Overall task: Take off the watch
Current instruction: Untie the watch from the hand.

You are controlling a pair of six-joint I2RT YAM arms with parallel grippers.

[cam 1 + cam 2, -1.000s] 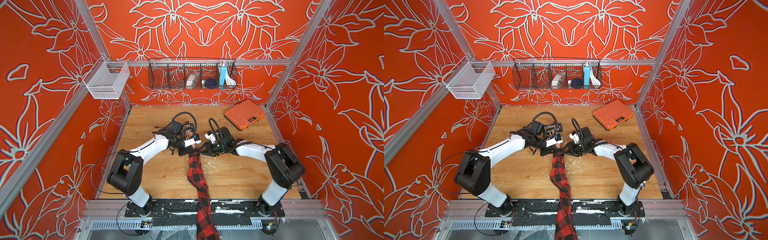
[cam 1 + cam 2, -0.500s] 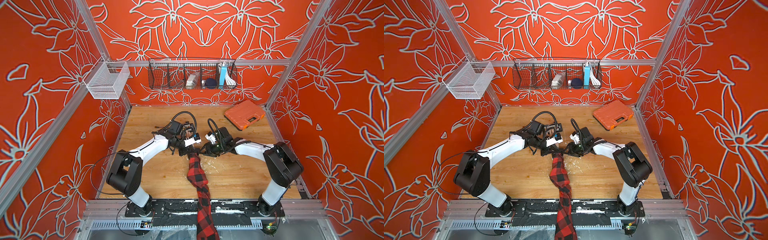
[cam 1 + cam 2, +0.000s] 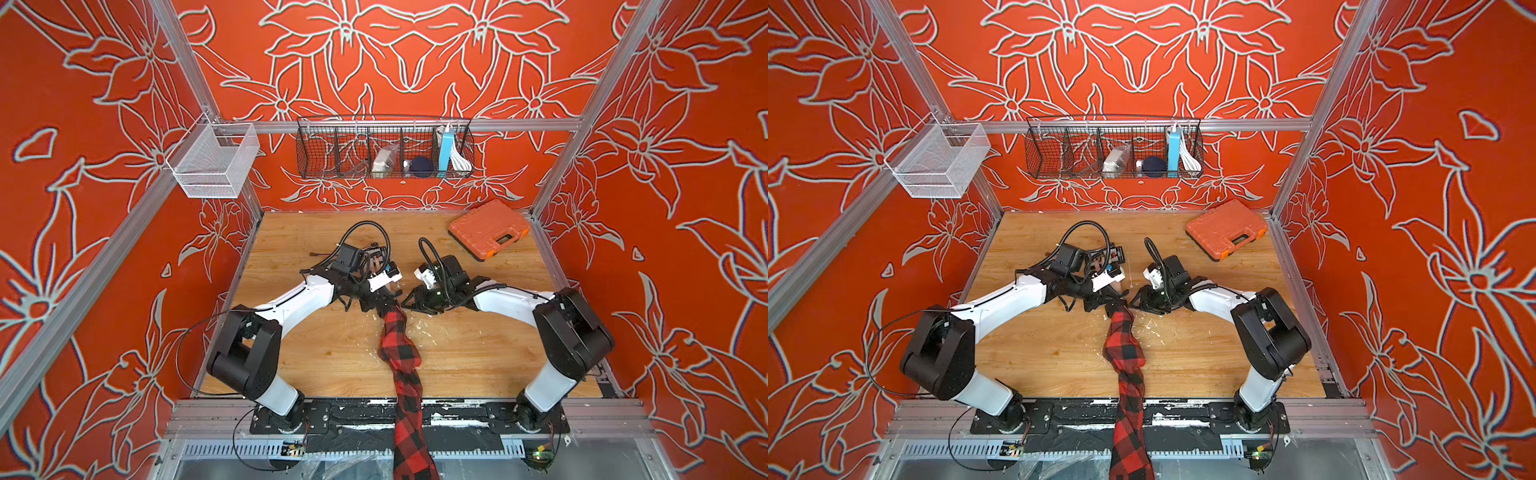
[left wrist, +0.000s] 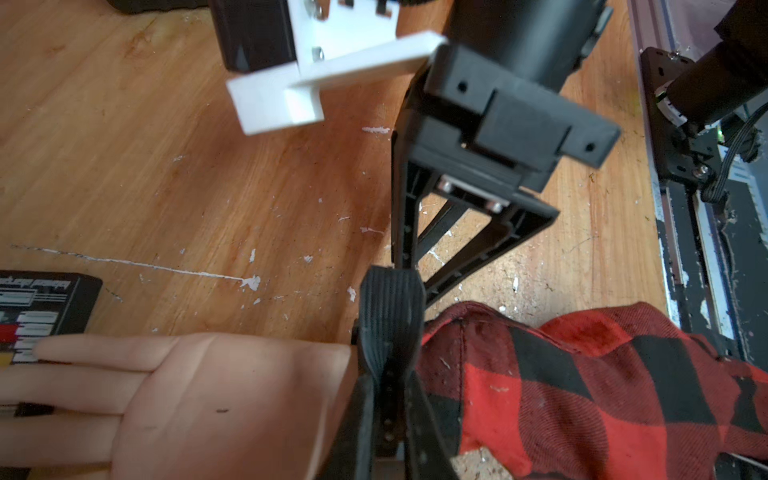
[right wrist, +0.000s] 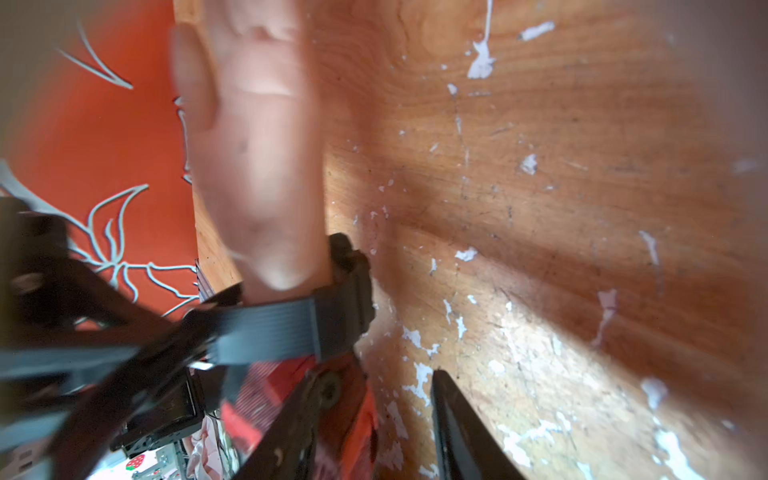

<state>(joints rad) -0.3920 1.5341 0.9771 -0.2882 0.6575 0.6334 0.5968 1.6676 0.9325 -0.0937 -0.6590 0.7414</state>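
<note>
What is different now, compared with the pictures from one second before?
Hardly anything: the right end effector, open, shifted only slightly beside the watch. The left end effector stays clamped on it; the plaid sleeve shifted slightly to the right, and the orange case stayed put.

Right wrist view: watch (image 5: 345,299) face hidden under blurred hand (image 5: 257,145). Both top views: watch too small to make out at frame centre, plaid sleeve (image 3: 409,432) cut off at bottom edge.
</note>
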